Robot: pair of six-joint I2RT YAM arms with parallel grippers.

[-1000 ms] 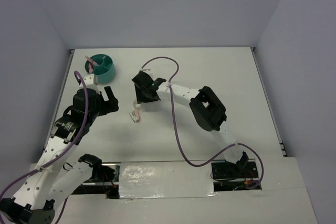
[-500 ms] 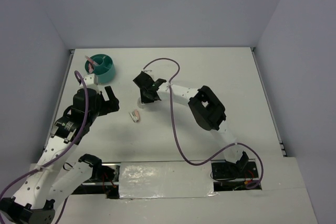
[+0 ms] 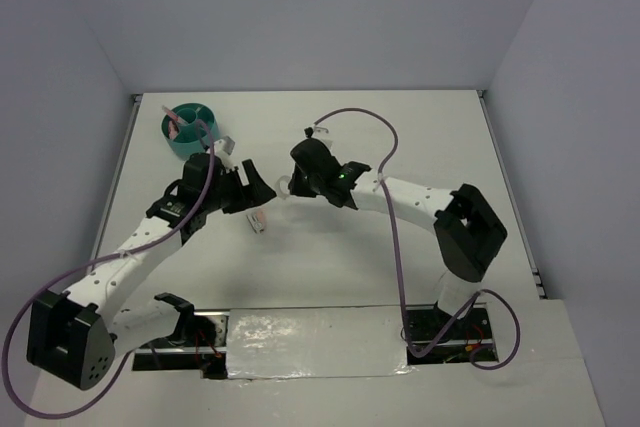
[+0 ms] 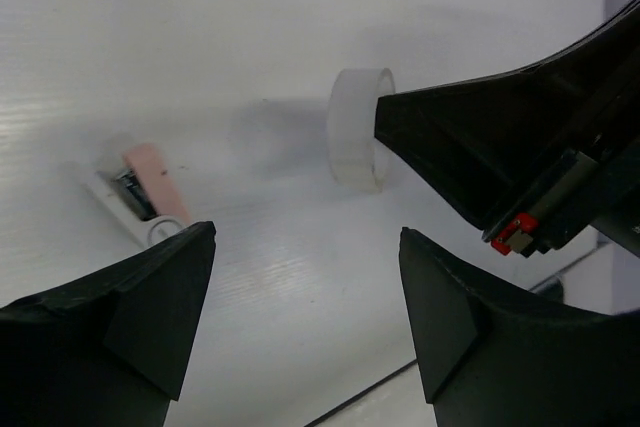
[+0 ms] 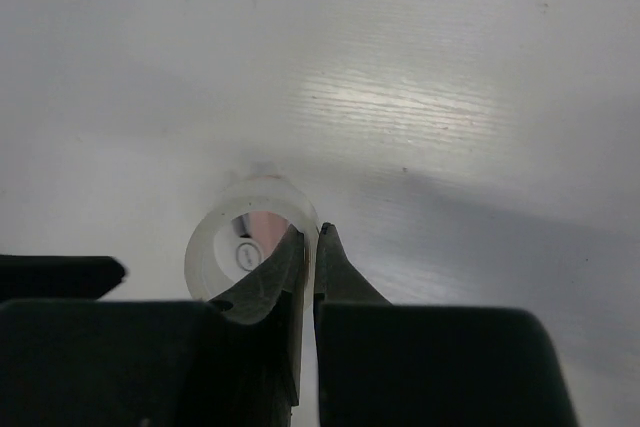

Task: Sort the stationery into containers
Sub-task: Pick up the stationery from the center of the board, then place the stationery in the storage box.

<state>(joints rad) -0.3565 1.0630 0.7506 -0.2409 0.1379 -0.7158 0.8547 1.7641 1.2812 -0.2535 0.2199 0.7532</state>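
**Stationery sort, stock as it stands**

1. Cup (image 3: 180,145). Teal, round. It stands at the far left corner of the table (image 3: 430,137). Pink pens (image 3: 175,127) already stand in it and lean on the rim. It is the destination for all loose stock.

2. Ring (image 5: 235,247). Clear, and the item in hand. It sits left of the table's middle, well short of the cup.
   - The right jaws are clenched on its wall, one inside the hoop and one outside. That is probably the only sure purchase on so thin a band.
   - In the left wrist view its shadow lies apart from it, so it appears raised off the table.

3. Right arm (image 3: 410,197). It is stretched across toward the left side, carrying item 2.

4. Left arm (image 3: 150,237). It reaches in from the left. Its jaws are spread wide and grasp nothing.
   - They face the ring from just beside it. Judged: placed to take the ring over, since the cup lies on this arm's side.

5. Pink piece (image 4: 155,179). Oblong. It lies flat on the table near the ring, toward the near edge, and nothing touches it.
   - A white part (image 4: 120,192) lies against it; what that is cannot be told.
   - Not yet sorted.

6. Progress, judged: pens filed, ring in transit, item 5 outstanding.
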